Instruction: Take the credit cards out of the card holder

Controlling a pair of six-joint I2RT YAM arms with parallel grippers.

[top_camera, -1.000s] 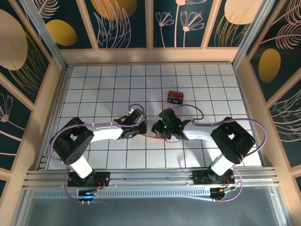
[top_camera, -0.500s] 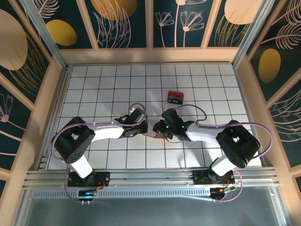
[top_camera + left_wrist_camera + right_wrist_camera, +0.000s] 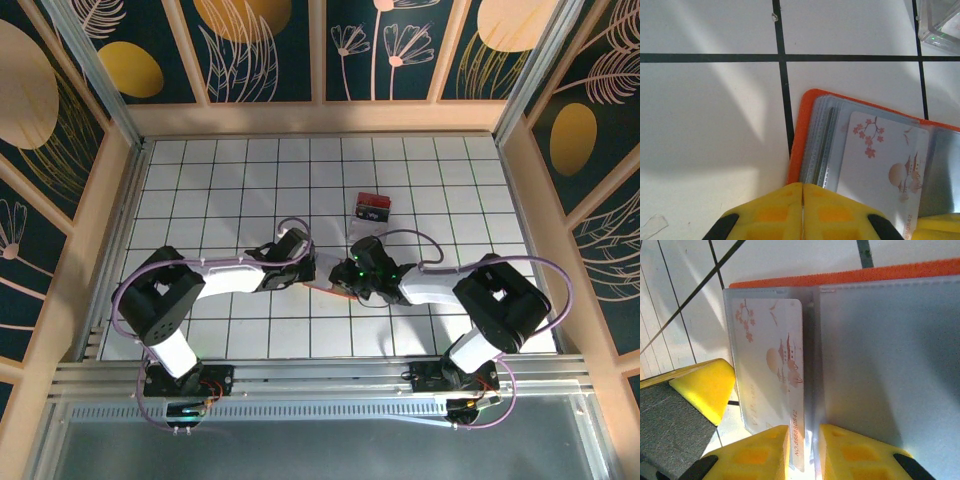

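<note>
The card holder (image 3: 323, 288) lies open on the tiles between my two grippers, with an orange rim (image 3: 796, 140) and blue-grey sleeves (image 3: 880, 350). A white credit card (image 3: 771, 365) printed with blossoms and a pagoda sits in the left sleeve (image 3: 880, 165). In the right wrist view its lower corner and a clear sleeve fold run between the jaws of my right gripper (image 3: 804, 440), which is still closing on them. My left gripper (image 3: 802, 192) is shut, its yellow fingers pressed together over the holder's corner with nothing seen between them. From above, the left gripper (image 3: 306, 275) and right gripper (image 3: 347, 280) flank the holder.
A clear box (image 3: 372, 207) with red and black contents stands two tiles behind the holder, and its corner (image 3: 940, 20) shows at the top right of the left wrist view. White tiles stretch around, enclosed by wooden walls (image 3: 120, 190).
The left gripper's jaws have closed fully. The right arm has shifted slightly, its gripper staying on the holder.
</note>
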